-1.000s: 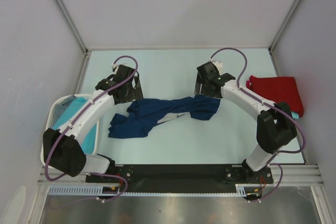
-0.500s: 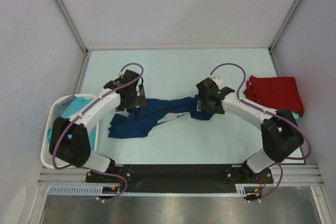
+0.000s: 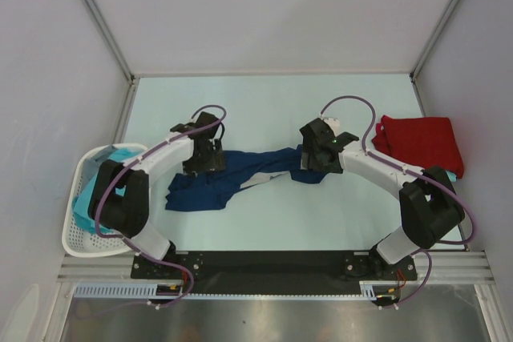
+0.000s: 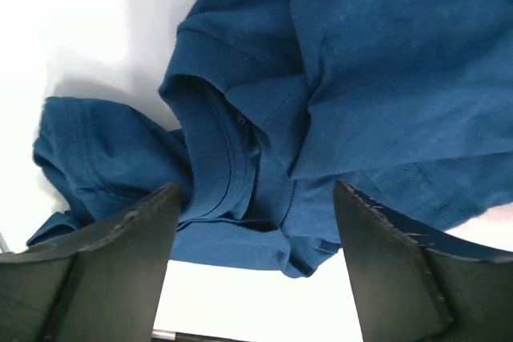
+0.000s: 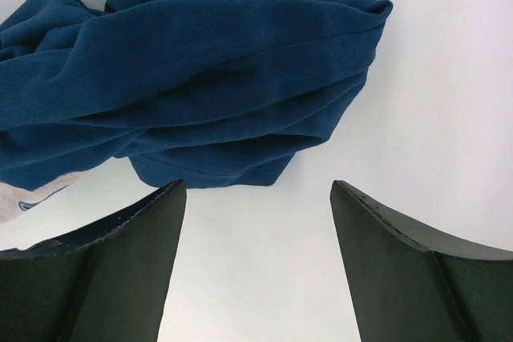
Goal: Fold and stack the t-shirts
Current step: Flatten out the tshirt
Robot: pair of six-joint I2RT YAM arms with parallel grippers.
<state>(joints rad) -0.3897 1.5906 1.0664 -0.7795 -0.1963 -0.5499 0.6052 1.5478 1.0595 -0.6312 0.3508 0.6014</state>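
A navy blue t-shirt lies crumpled across the middle of the table, a pale print showing near its centre. My left gripper hangs open over its left part; in the left wrist view the fingers straddle the collar and bunched cloth, left gripper. My right gripper is open at the shirt's right end; in the right wrist view the bunched hem lies just beyond the right gripper, with bare table between the fingers. A red t-shirt lies folded at the right.
A white perforated basket stands at the left edge with turquoise cloth in it. A sliver of turquoise shows under the red t-shirt. Grey walls close in both sides and the back.
Both grippers have come nearer, down onto the ends of the navy shirt. The left one also shifted a little right; the right one has held still for the last half second.
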